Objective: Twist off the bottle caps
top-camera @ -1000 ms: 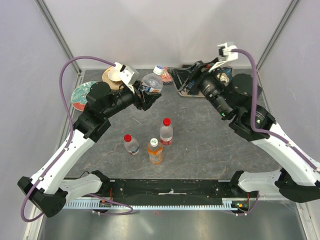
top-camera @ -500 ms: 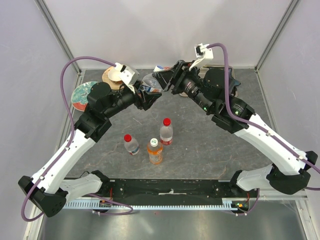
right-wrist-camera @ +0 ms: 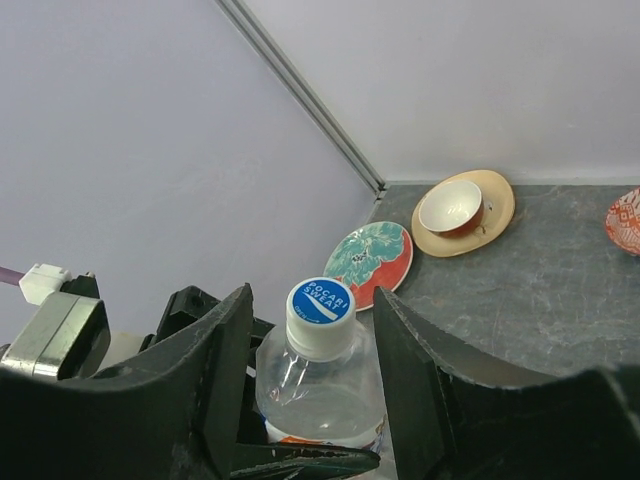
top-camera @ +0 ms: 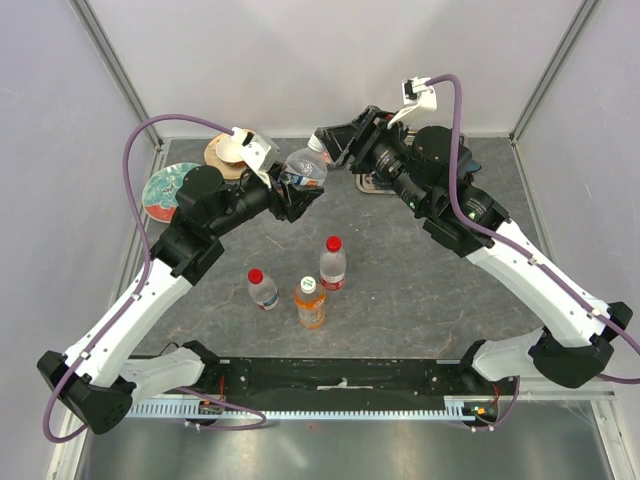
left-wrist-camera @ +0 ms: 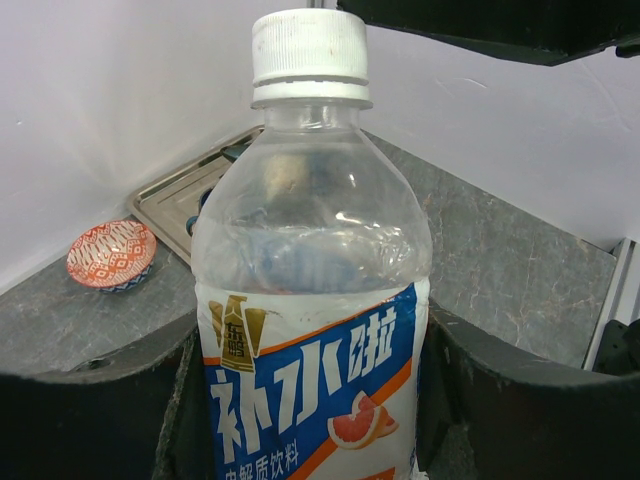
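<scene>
My left gripper (top-camera: 290, 195) (left-wrist-camera: 310, 400) is shut on a clear bottle (top-camera: 303, 168) (left-wrist-camera: 310, 300) with a blue label, held off the table with its neck tilted to the right. The white cap (left-wrist-camera: 309, 50) (right-wrist-camera: 320, 312) is still on the neck. My right gripper (top-camera: 330, 143) (right-wrist-camera: 312, 330) stands open, one finger (right-wrist-camera: 215, 370) on each side of the cap with a gap on both sides. Three more bottles stand on the table: two clear ones with red caps (top-camera: 262, 289) (top-camera: 333, 262) and an orange one (top-camera: 310, 302).
A teal and red plate (top-camera: 160, 190) and a saucer with a cup (top-camera: 225, 152) lie at the back left. A metal tray (top-camera: 375, 182) lies at the back under my right arm, with a small red patterned bowl (left-wrist-camera: 110, 255) beside it. Walls enclose the table.
My right arm has swung left from the back right to the held bottle's cap, and its jaws have narrowed. The left arm and its bottle have stayed still.
</scene>
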Available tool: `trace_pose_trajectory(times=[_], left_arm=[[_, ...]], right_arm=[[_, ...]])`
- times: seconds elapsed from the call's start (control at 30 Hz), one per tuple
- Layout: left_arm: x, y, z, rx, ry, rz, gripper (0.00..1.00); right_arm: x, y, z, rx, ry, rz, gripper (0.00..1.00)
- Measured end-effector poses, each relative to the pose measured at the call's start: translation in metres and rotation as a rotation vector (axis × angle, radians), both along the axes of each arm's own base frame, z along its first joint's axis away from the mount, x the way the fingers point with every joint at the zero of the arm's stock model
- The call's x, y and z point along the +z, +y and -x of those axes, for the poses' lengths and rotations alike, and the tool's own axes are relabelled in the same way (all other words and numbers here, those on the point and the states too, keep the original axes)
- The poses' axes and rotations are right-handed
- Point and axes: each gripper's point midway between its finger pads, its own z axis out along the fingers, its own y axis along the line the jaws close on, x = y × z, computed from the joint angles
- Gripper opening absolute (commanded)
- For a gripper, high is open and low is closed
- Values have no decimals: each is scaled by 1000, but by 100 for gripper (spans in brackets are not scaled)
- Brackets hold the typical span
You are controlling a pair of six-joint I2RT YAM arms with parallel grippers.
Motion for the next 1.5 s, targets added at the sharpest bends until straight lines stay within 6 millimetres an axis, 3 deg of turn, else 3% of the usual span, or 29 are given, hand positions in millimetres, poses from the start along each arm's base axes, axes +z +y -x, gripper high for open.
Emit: trace_pose_trajectory(times=[0.33,0.53,0.7,0.9,1.03,1.1,1.27,1.5], left_arm=[[0,0,0,0,0,0,49],[0,0,0,0,0,0,49],[0,0,0,0,0,0,49],[0,0,-1,4,2,-1,49],[-3,0,-1,4,6,-4,45],[-4,0,0,0,8,-5,42],[-3,-7,10,-91,10,-1,39],[17,-34,53,-414,49,96,34]], right_arm=[[-9,13,-3,39,14,9,62],[-19,17,-3,55,29,26,57],[-24,19,-3,59,38,31,38],[-26,20,-5,58,33,21,26],[-28,20,-6,55,30,18,1],[-29,19,-6,52,27,20,0],[-25,16,3,85,-25,62,0],[-2,-2,41,290,-185,102,0]])
